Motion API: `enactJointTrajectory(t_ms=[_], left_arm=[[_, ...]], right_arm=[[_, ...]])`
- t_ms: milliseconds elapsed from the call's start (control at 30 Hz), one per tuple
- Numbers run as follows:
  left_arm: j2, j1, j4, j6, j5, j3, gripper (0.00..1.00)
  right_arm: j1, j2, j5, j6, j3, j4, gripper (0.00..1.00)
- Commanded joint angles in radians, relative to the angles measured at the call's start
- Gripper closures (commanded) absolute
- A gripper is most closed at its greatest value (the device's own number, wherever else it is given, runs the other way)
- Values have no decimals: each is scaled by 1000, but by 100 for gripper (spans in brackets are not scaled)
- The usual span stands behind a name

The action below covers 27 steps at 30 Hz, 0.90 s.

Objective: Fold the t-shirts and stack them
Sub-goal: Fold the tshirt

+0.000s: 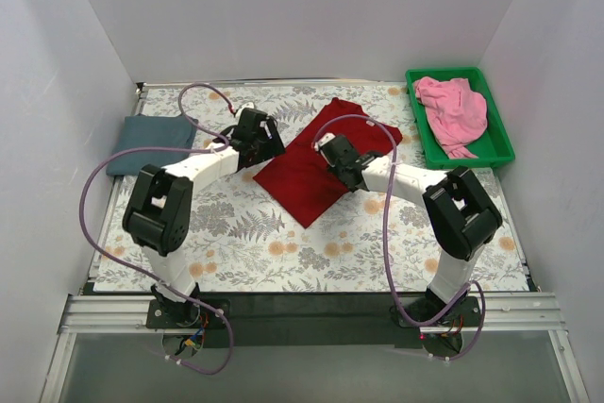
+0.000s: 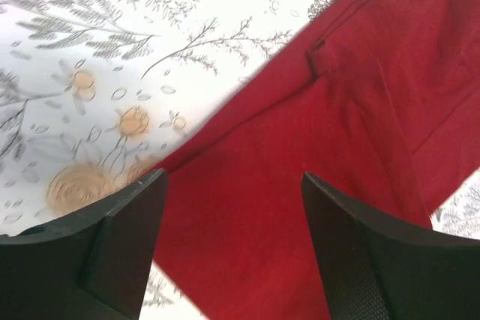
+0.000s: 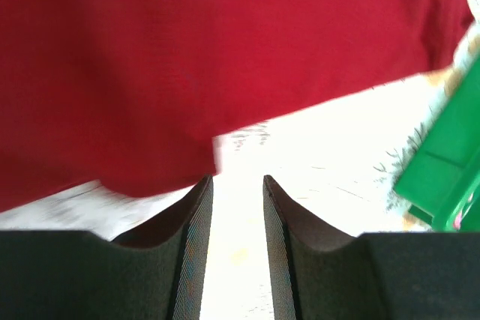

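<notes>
The dark red t-shirt (image 1: 311, 169) lies slantwise mid-table, partly folded. It also shows in the left wrist view (image 2: 337, 148) and the right wrist view (image 3: 225, 58). My left gripper (image 1: 261, 136) is at its left edge. In its own view (image 2: 234, 185) it is wide open, with red cloth beneath and nothing held. My right gripper (image 1: 332, 150) is at the shirt's right edge. In its own view (image 3: 237, 179) a narrow gap between the fingers shows bare table, with the shirt's edge just ahead. The slate blue-grey t-shirt (image 1: 151, 143) lies folded at the left. The pink t-shirt (image 1: 453, 110) lies crumpled in the bin.
A green plastic bin (image 1: 495, 143) stands at the back right and also shows in the right wrist view (image 3: 442, 177). The floral tablecloth (image 1: 283, 243) covers the table. White walls close in the back and both sides. Purple cables loop off both arms.
</notes>
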Motion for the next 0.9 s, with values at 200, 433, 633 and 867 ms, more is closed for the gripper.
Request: enactJointTrajectory(t_ms=[200,433,633,867], left_arm=[[-75,-4,6,27,-56,-131,22],[4,-6,-68,37,-39,-103,22],[-64,-9,-186,-92,100,-204,51],[-279,-171,-163,-348,341,-469,57]], right_arm=[[-129,-3,-31,131,80,2,66],[-132,-108,-189,199,13,5,66],[-132,-233,-303,272,-87,14,65],[-198,-333,-391,315,-191,30,65]])
